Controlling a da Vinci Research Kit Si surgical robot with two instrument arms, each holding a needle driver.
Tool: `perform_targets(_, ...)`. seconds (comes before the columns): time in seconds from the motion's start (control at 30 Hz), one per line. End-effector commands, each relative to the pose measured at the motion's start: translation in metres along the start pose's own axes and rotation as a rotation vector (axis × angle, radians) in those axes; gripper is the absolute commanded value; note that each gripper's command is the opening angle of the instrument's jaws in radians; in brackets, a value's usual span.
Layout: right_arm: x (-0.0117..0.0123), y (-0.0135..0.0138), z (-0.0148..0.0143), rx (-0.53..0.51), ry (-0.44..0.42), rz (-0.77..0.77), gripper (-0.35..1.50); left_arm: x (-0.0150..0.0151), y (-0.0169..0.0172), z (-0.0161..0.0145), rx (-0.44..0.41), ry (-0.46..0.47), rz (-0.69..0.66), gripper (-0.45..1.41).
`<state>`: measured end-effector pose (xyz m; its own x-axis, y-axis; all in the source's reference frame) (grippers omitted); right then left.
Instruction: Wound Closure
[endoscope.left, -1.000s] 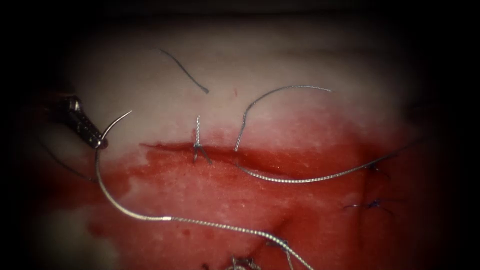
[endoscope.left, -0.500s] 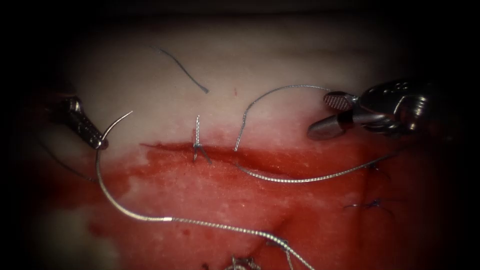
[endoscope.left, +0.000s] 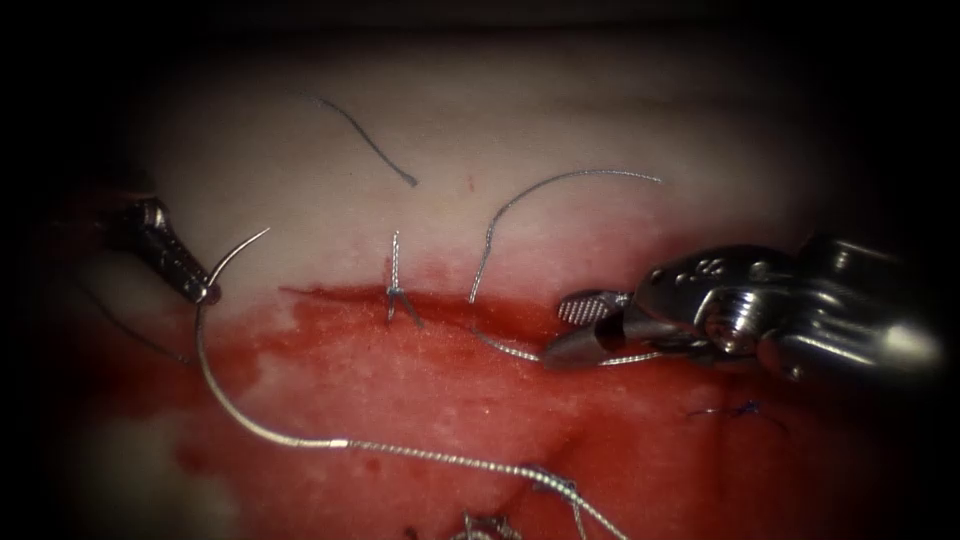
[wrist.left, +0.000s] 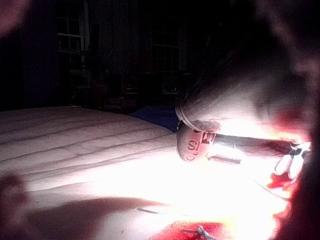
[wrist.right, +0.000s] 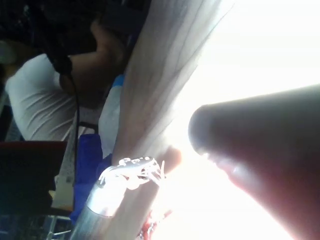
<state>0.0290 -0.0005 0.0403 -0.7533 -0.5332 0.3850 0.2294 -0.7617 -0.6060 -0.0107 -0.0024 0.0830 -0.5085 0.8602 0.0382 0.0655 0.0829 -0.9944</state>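
Note:
At the left, my left tool (endoscope.left: 203, 291) is shut on the curved needle (endoscope.left: 215, 385), about a quarter of the way back from its tip. The needle hangs free of the tissue (endoscope.left: 420, 390), left of the cut's (endoscope.left: 330, 296) end, and its tip points up and right. Thread (endoscope.left: 450, 459) trails from the needle's end toward the lower right. On the right side my right tool (endoscope.left: 572, 329) stands open, one jaw on either side of the thread strand (endoscope.left: 505, 349) lying just below the cut. That strand's free end (endoscope.left: 560, 180) arcs over the pale tissue.
A knotted stitch (endoscope.left: 397, 296) with an upright tail sits on the cut. A loose cut thread end (endoscope.left: 368, 141) lies on the pale tissue above. Dark stitches (endoscope.left: 742, 409) show at the right. Red fluid (endoscope.left: 640, 440) covers the lower tissue.
The right tool came in from the right with open jaws, then moved down and left to the thread strand below the cut. The left tool and needle barely moved.

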Motion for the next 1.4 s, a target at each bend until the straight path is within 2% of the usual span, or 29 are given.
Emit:
perform_targets(0.03, -0.0012, 0.0, 0.0002, 0.011, -0.003, -0.022, 0.44, 0.0012, 0.0011, -0.0006, 0.002, 0.003, 0.01, -0.45)
perform_targets(0.17, -0.0009, -0.0001, 0.0012, 0.041, 0.11, -0.028, 0.44, 0.0012, 0.0011, -0.0006, 0.002, 0.003, 0.01, -0.45)
perform_targets(0.33, -0.0007, -0.0003, 0.0016, 0.045, 0.111, -0.048, 0.43, 0.0012, 0.0011, -0.0006, 0.002, 0.003, 0.01, -0.45)
perform_targets(0.43, -0.0005, -0.0003, 0.002, 0.044, 0.116, -0.122, 0.34, 0.0012, 0.0011, -0.0006, 0.003, 0.003, 0.01, -0.45)
perform_targets(0.47, -0.0004, -0.0003, 0.0021, 0.04, 0.118, -0.163, 0.22, 0.0012, 0.0011, -0.0006, 0.003, 0.003, 0.01, -0.45)
perform_targets(0.53, -0.0004, -0.0004, 0.0021, 0.026, 0.119, -0.183, -0.3, 0.0012, 0.0011, -0.0006, 0.002, 0.002, 0.004, -0.45)
perform_targets(0.57, -0.0005, -0.0005, 0.002, 0.012, 0.12, -0.184, -0.35, 0.0012, 0.0011, -0.0006, 0.002, 0.002, 0.004, -0.45)
perform_targets(0.7, -0.0009, -0.0008, 0.0012, -0.025, 0.12, -0.159, -0.35, 0.0012, 0.0011, -0.0006, 0.002, 0.002, 0.004, -0.45)
perform_targets(0.97, -0.001, -0.0011, 0.0003, -0.025, 0.119, -0.152, -0.35, 0.0012, 0.001, -0.0006, 0.002, 0.002, 0.004, -0.45)
perform_targets(1.4, 0.0007, -0.0027, -0.0025, -0.015, 0.12, -0.181, -0.35, 0.0012, 0.001, -0.0007, 0.004, 0.001, 0.004, -0.45)
